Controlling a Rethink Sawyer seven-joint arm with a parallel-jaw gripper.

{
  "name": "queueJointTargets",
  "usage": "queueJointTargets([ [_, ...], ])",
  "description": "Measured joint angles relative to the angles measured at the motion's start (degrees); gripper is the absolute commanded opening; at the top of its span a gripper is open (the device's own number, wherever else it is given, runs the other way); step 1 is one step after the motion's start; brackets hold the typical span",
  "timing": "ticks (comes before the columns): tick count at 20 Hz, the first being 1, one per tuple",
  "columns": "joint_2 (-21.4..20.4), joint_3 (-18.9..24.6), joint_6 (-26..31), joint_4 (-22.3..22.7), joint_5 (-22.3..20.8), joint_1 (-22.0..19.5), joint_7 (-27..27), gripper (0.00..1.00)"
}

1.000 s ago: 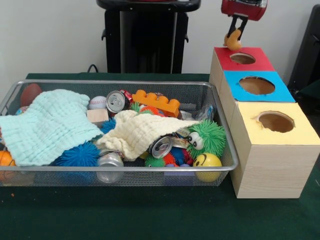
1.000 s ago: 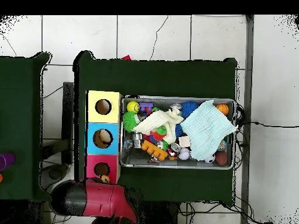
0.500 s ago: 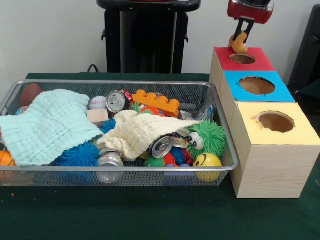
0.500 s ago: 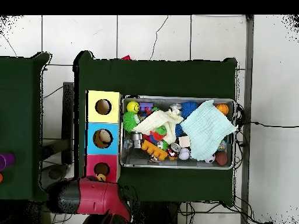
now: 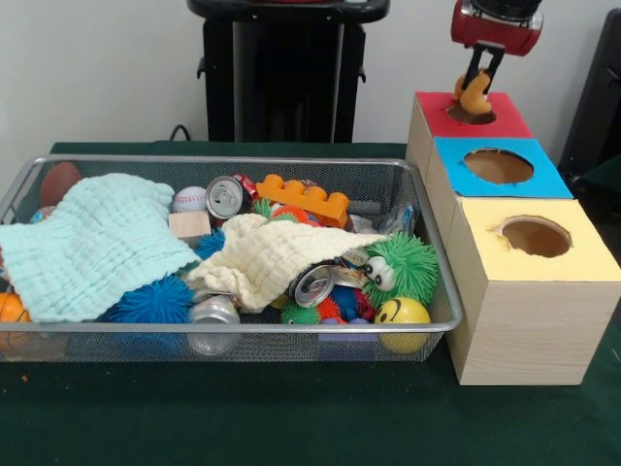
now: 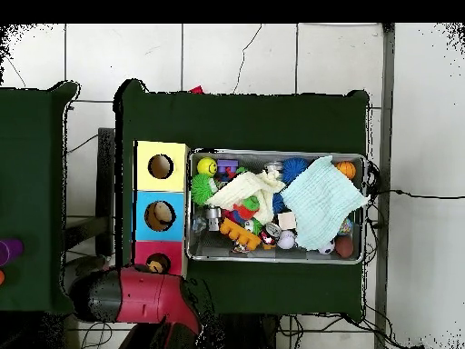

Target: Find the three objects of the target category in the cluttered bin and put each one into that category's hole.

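Over red hole (image 5: 472, 114): claw (image 5: 476, 94) clamped on small orange rounded obj (image 5: 473, 97), glossy.

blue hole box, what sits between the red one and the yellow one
Only the blue-topped box lies between the red-topped box and the yellow-topped box; both views show it.

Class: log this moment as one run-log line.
tool: shut on orange toy | position: over red box hole | bin: cluttered
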Motion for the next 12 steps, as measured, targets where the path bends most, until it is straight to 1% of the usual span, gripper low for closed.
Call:
queueJointTargets([
  [9, 0.9, 0.0, 0.0, -2.4, 0.0, -1.0, 0.0, 0.00],
  [12, 0.9, 0.0, 0.0, -2.6, 0.0, -1.0, 0.0, 0.00],
])
